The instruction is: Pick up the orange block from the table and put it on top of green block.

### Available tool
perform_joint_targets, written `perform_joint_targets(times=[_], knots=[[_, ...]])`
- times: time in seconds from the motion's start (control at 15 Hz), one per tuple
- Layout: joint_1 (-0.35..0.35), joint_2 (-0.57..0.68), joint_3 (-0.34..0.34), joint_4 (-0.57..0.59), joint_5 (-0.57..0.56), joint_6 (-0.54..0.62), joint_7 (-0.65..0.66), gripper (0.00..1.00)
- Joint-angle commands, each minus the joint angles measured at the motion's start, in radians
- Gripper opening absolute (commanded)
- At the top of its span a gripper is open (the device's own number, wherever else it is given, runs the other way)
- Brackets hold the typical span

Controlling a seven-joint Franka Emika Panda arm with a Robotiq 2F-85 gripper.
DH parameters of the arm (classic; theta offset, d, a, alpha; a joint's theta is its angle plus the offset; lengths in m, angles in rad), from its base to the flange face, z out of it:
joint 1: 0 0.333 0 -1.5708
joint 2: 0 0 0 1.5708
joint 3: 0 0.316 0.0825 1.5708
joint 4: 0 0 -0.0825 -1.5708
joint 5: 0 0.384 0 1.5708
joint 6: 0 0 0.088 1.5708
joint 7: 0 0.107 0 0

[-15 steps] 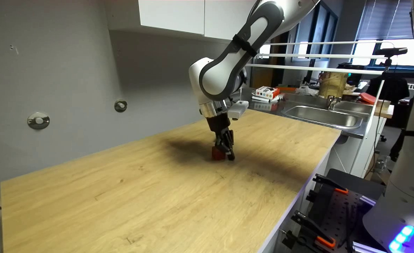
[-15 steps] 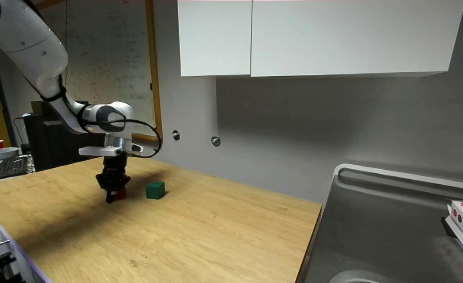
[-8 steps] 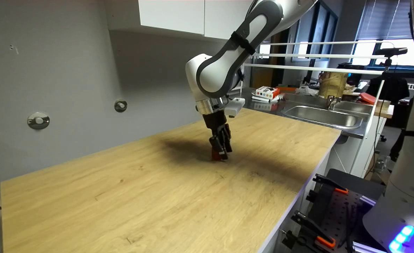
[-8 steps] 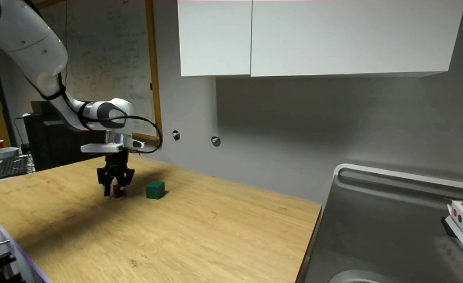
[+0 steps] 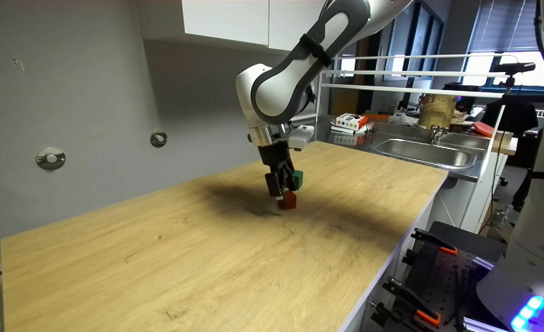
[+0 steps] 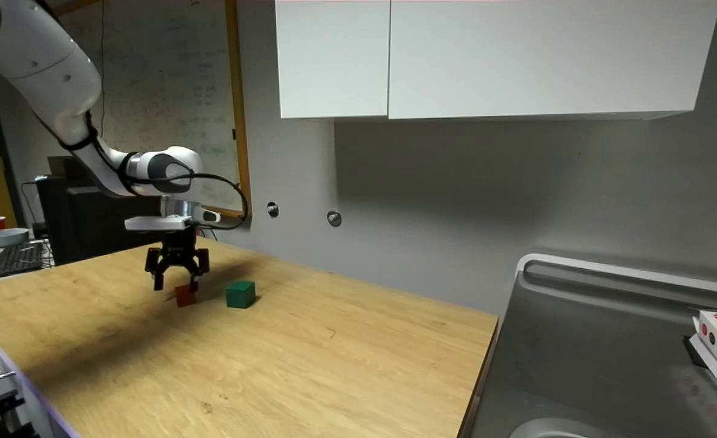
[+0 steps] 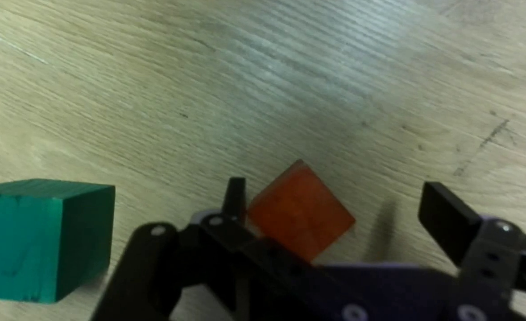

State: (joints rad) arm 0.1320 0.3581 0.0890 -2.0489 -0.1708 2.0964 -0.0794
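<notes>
First, raise the gripper (image 7: 337, 203) slightly before any sideways move, to avoid nudging the orange block (image 7: 302, 213), resting on the desk (image 5: 161, 267) between the front edge and the edge along the wall (image 5: 68, 115). Then shift toward the corner of that wall edge and the edge by the sink (image 5: 424, 152), centring the wide-parted jaws, clasping nothing, over a block lying hard by the finger (image 7: 234, 198) nearer the green block (image 7: 31, 240); touching or merely close, impossible to tell. Turn the wrist to meet flat faces rather than corners, for fear of a slip or a spin, then go straight down and squeeze. Read that skewed, diamond-like stance best from the wrist view. Judge fingertip height from both exterior views instead. See the green block (image 5: 299, 179) partly covered by the gripper in an exterior view, but the whole green block (image 6: 240, 295), standing apart from the orange block, in an exterior view, and only a cropped piece in the wrist view
</notes>
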Motion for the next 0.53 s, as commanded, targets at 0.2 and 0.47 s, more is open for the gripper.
perform_joint_targets(times=[0.2,0.47], knots=[[-0.020,0.038,0.010,0.040,0.016,0.003,-0.086,1.00],[-0.031,0.066,0.008,0.059,0.022,0.000,-0.105,0.75]])
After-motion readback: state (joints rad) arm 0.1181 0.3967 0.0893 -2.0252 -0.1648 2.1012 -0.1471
